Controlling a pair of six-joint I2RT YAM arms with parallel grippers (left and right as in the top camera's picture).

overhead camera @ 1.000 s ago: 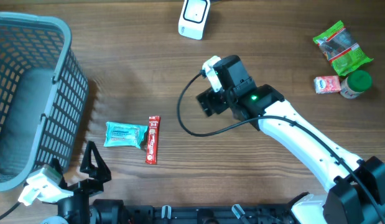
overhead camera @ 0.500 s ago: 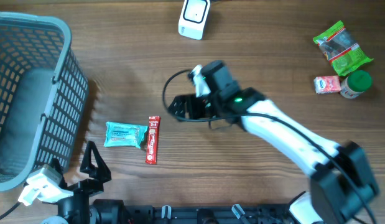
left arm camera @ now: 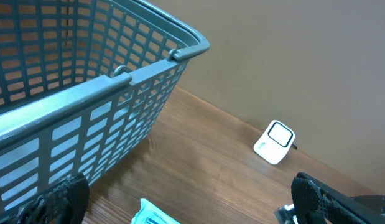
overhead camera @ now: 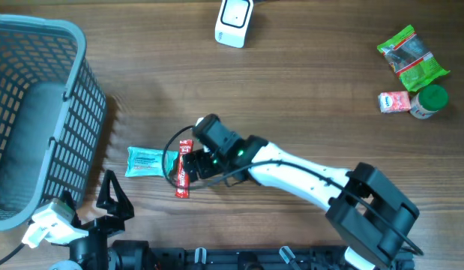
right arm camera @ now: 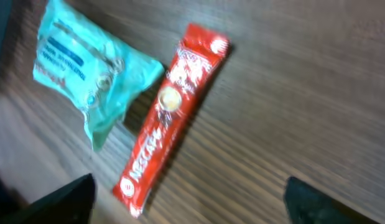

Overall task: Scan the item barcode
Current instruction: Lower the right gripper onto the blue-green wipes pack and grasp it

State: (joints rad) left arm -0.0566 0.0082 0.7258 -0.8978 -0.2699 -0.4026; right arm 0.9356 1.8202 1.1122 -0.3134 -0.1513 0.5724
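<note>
- Wooden bench [overhead camera: 329, 97] fills my overhead feed, with a grey basket [overhead camera: 37, 112] standing on its left side.
- Right tool [right arm camera: 192, 202] has its jaws spread wide and grips nothing; it hangs over the red sachet [right arm camera: 170, 118], and I can't tell whether they touch.
- Left tool [left arm camera: 192, 202] is spread wide too, empty, beside the basket.
- Sachet lies flat, long axis running from the near edge toward the far edge, slightly tilted.
- Its near end sits between the right tool's fingers; a teal packet [right arm camera: 86, 68] lies just beside it.
</note>
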